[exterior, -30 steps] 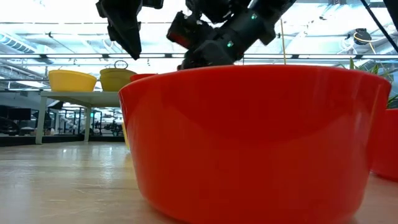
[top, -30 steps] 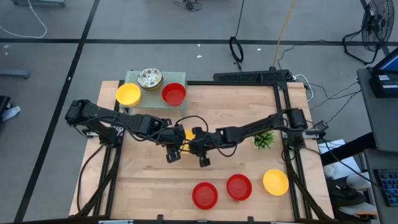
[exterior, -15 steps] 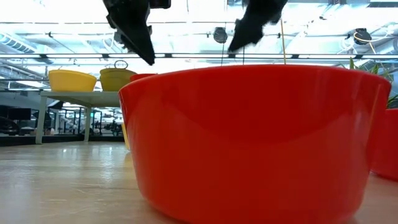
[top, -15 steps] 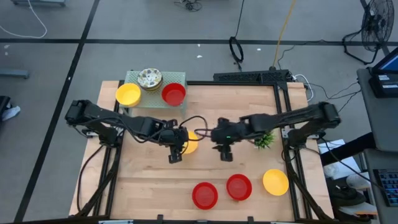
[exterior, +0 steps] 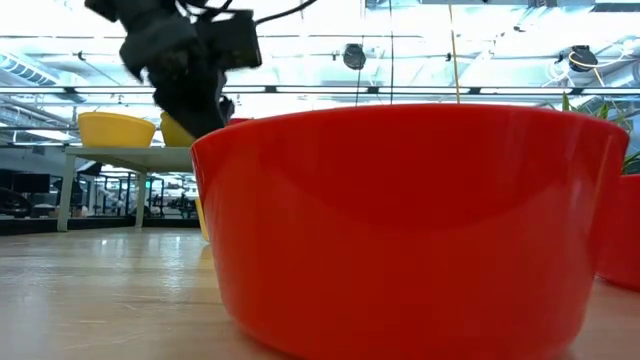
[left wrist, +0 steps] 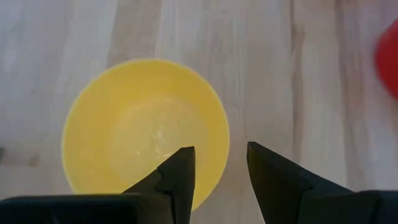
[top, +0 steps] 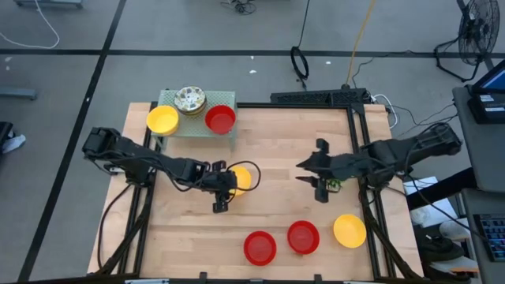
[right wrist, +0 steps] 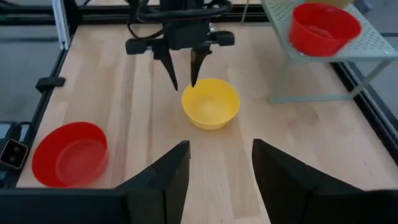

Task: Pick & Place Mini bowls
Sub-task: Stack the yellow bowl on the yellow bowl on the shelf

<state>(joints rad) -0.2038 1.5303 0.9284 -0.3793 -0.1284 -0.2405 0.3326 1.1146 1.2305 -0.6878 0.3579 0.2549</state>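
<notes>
A: Mini bowls sit in three groups. One yellow bowl (top: 240, 178) lies alone on the table (top: 276, 142) near its middle. On the green perforated shelf (top: 199, 125) at the far left corner we see a second yellow bowl (top: 162, 120), a patterned white bowl (top: 190, 99) and a red bowl (top: 221, 119). Along the near edge stand two red bowls (top: 260, 247) (top: 303, 237) and a third yellow bowl (top: 349, 230).

B: And the left gripper (top: 224, 189)?

A: We see it over the middle yellow bowl's rim, at the bowl's left side. Its fingers (left wrist: 176, 177) are apart: in the left wrist view one tip lies over the bowl's inside and the other over bare wood just outside the rim. Whether they touch the rim we cannot tell.

B: The right gripper (top: 318, 175)?

A: It hangs to the right of the middle, fingers spread and holding nothing, close beside the small green plant (top: 335, 183) by the right rail. A strip of bare wood lies between it and the middle yellow bowl.

B: Open room?

A: We see bare board between the shelf and the right rail, and a clear band between the middle bowl and the near row. The two red bowls there stand a small gap apart; the yellow one sits close to the right rail.
</notes>
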